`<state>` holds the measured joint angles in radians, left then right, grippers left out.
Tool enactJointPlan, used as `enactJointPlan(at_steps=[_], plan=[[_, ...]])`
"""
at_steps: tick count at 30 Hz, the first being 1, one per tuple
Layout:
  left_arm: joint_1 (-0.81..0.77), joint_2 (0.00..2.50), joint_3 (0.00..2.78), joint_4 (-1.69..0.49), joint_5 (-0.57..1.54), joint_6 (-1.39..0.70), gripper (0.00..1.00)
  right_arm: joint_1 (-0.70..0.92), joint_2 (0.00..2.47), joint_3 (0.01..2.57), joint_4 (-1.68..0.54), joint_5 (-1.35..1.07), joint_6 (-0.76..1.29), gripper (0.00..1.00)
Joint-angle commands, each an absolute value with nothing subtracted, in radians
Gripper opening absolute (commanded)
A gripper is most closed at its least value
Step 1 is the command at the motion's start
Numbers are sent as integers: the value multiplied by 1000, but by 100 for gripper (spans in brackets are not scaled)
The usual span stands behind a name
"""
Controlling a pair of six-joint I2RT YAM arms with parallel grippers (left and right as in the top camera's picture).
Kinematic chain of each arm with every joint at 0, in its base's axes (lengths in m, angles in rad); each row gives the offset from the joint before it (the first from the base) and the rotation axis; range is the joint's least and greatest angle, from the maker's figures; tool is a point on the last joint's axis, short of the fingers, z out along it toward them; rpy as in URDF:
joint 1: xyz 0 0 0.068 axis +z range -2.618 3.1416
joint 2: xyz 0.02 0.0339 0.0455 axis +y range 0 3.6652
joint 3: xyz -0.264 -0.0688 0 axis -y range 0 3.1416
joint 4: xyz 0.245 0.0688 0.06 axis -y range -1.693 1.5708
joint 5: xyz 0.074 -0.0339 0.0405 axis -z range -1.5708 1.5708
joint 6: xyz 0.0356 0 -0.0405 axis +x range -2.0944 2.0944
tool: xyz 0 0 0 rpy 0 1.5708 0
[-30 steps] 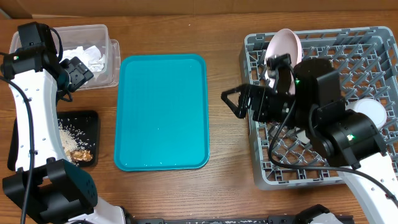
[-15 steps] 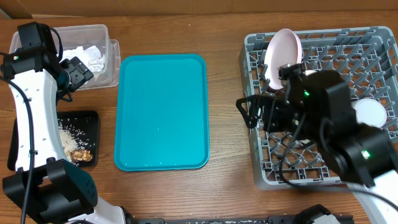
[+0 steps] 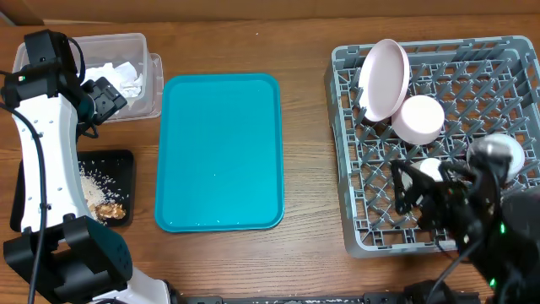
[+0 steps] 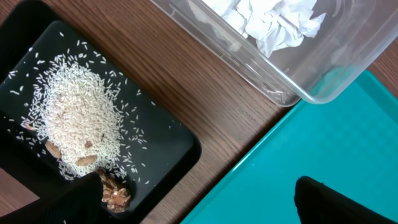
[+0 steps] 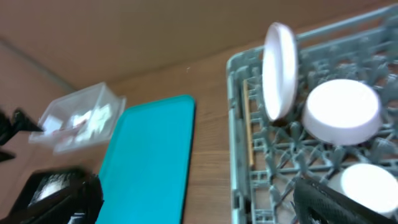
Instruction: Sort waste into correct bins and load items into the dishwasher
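Observation:
The grey dish rack (image 3: 350, 152) stands on the right. It holds an upright pink plate (image 3: 384, 78), a white bowl (image 3: 419, 119) upside down, and two more white pieces (image 3: 498, 152). The right wrist view shows the plate (image 5: 277, 71) and the bowl (image 5: 342, 109) in the rack (image 5: 239, 124). My right gripper (image 3: 403, 189) is open and empty, high over the rack's front part (image 5: 199, 205). My left gripper (image 3: 103, 97) is open and empty at the far left (image 4: 199, 214), beside a clear bin of crumpled paper (image 3: 126, 76) and above a black tray of rice and scraps (image 3: 105, 186).
A teal tray (image 3: 219, 152) lies bare in the middle of the wooden table, also in the left wrist view (image 4: 323, 149) and the right wrist view (image 5: 149, 155). The clear bin (image 4: 273, 37) and the black tray (image 4: 74, 118) sit close together at the left.
My right arm has pulled back from the rack's left edge toward the front right, which uncovers the white bowl beside the pink plate. The left arm has not moved.

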<state>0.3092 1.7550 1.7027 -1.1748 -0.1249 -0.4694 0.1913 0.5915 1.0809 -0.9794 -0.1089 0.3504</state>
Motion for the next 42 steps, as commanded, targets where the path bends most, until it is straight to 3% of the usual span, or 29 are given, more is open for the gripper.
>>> enactJointPlan(at_steps=[1,10,23,31,40,42], plan=[[307,1745,1718,-1174,-138,-479,100,154,461,909,-891,-91,339,100],[307,1745,1718,-1174,-138,-479,100,8,137,443,-493,-240,332,100],[307,1745,1718,-1174,-138,-479,100,-24,3,70,-16,-191,333,100],[307,1745,1718,-1174,-138,-479,100,-25,3,11,16,9,333,100],[307,1745,1718,-1174,-138,-479,100,-86,3,8,-85,20,327,100],[307,1745,1718,-1174,-138,-479,100,-89,3,8,-84,-14,249,100]])
